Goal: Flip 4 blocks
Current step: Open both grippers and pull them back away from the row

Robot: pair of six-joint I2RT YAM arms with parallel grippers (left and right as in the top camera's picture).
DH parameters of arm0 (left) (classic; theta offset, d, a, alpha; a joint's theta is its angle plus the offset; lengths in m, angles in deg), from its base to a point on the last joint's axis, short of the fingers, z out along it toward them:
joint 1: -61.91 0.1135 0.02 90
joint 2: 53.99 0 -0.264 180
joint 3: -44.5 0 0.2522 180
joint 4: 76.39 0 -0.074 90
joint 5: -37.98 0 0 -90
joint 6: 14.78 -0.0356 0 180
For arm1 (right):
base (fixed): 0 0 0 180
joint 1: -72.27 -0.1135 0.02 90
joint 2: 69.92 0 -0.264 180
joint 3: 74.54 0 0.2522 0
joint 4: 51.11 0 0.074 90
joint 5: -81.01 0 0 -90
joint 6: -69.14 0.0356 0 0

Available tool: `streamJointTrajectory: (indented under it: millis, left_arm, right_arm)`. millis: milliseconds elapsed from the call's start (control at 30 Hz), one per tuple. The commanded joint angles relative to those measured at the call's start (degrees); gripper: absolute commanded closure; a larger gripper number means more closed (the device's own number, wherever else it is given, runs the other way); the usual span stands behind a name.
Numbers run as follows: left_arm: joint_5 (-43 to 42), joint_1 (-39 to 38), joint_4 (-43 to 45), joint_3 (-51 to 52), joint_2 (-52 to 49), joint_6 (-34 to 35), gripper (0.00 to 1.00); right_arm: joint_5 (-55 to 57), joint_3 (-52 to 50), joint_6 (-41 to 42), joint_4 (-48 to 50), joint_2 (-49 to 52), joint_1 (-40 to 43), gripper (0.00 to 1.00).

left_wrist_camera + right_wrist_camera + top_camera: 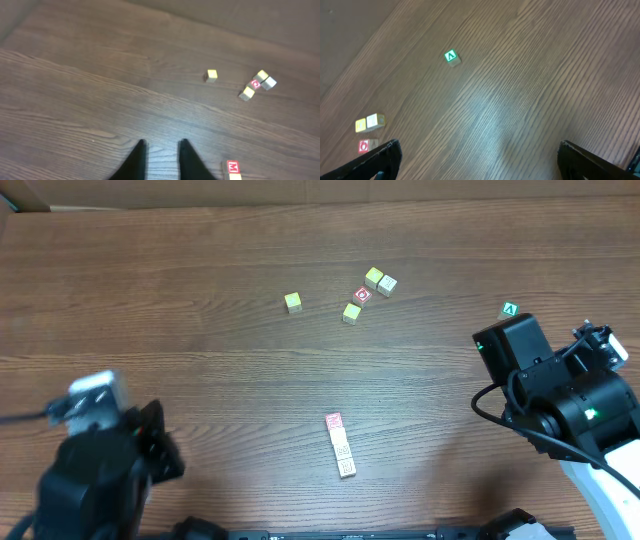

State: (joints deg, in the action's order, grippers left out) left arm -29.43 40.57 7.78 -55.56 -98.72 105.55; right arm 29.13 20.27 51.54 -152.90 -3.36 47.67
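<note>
- While the left claw (162, 142) hangs over bare table (75, 75), its two dark fingers stand only a little apart, with nothing between them.
- The right claw (479, 146) is spread wide, its fingers sitting at the two lower corners of its wrist view, and it grips nothing.
- The blocks (341, 446) lie touching end to end in a short, slightly slanted row near the front middle of the table, between the two arms and well apart from both.
- The red "M" block (334, 421) forms the far end of that row. In the left wrist view it shows at the lower right edge, to the right of the claw, with a yellowish block (235, 176) touching its near side.
- The remaining blocks in the row look pale from overhead, and their print is too small to read.
- Farther back sits a loose cluster around a red "O" cube (363, 295), with a lone yellow cube (292, 302) off to its left.
- A green "A" cube (510, 310) lies alone beside the right arm.
</note>
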Motion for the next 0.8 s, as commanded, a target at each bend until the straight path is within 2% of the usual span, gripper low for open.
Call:
streamJointTrajectory:
  millis: [0,33,100,133,200,767]
  left_arm:
    - [1.6,0.0,-0.9,-0.5,3.0,1.4,0.62]
    - [1.6,0.0,-1.1,-0.5,3.5,1.4,0.51]
    - [1.5,0.0,-1.6,-0.5,4.1,1.4,0.38]
    - [1.5,0.0,-1.9,-0.5,4.2,1.4,0.21]
    - [1.5,0.0,-2.9,-0.5,4.1,1.4,0.00]
    - [1.5,0.0,-3.9,-0.5,4.0,1.4,0.00]
  right_arm:
    - [0.8,1.5,-0.5,0.3,0.0,0.3,0.00]
    - [0.1,1.5,-0.5,0.3,0.0,0.3,0.00]
    - [-2.0,1.5,-0.5,0.3,0.0,0.3,0.00]
    - [-3.5,1.5,-0.5,0.3,0.0,0.3,0.00]
    - [-6.0,1.5,-0.5,0.3,0.0,0.3,0.00]
    - [-8.5,1.5,-0.4,0.4,0.0,0.3,0.00]
